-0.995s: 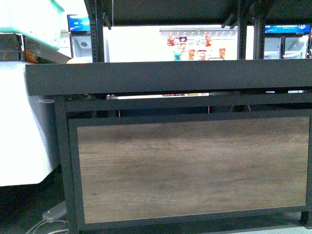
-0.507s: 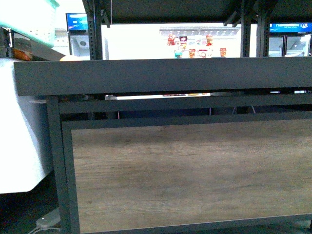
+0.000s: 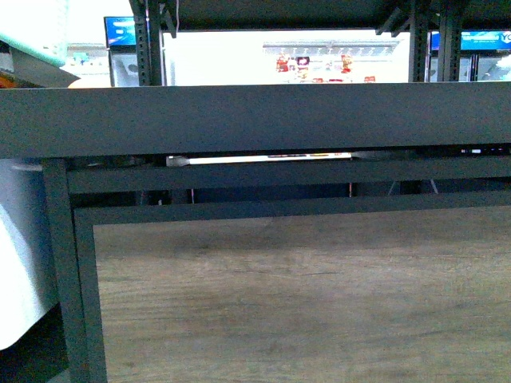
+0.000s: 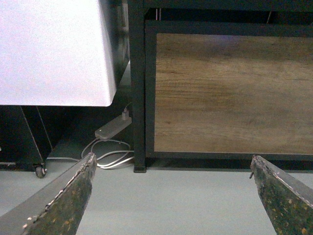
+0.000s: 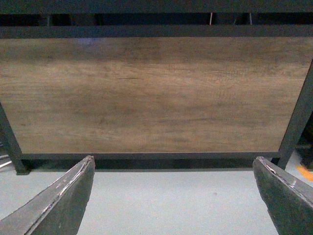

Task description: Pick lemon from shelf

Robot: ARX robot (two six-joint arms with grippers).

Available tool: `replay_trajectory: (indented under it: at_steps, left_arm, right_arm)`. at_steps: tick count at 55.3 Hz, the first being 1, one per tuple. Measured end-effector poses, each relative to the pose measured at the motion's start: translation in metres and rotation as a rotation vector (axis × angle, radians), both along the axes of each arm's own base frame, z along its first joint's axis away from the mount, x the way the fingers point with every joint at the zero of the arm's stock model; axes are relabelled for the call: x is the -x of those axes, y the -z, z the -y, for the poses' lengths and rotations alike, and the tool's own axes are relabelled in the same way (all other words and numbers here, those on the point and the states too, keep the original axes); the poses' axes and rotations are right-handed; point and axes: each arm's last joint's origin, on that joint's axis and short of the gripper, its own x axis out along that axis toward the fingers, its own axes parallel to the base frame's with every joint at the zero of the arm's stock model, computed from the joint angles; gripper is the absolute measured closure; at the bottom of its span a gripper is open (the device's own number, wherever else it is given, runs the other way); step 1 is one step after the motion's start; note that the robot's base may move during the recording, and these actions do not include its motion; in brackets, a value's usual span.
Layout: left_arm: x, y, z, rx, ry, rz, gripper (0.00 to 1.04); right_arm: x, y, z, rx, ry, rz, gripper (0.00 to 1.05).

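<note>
The shelf fills the front view: its black tray lip [image 3: 255, 120] runs across at eye height, above the brown wood-grain front panel [image 3: 303, 295]. The lemon is hidden; the tray deck's top is out of sight behind the lip. Neither arm shows in the front view. My left gripper [image 4: 171, 169] is open and empty, low above the grey floor, facing the panel [image 4: 230, 93] and the shelf's left leg [image 4: 138, 98]. My right gripper [image 5: 173, 169] is open and empty, facing the panel [image 5: 151, 93] close up.
A white cabinet [image 4: 54, 49] stands left of the shelf, also in the front view [image 3: 20, 263]. A power strip with white cables [image 4: 111, 142] lies on the floor by the shelf leg. Bright fridges and racks [image 3: 319, 60] show beyond the shelf.
The shelf has grown larger and shifted left in the front view, its lip now spanning the whole width. The floor and cable have left that view.
</note>
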Motion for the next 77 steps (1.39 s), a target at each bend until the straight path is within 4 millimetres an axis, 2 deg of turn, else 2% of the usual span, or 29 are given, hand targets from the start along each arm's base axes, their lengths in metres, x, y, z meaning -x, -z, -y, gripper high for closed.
replay_trajectory:
  at_steps: [77]
  left_arm:
    - [-0.0001, 0.0001, 0.0, 0.0, 0.0, -0.002, 0.08]
  right_arm:
    - [0.0, 0.0, 0.0, 0.0, 0.0, 0.0, 0.07]
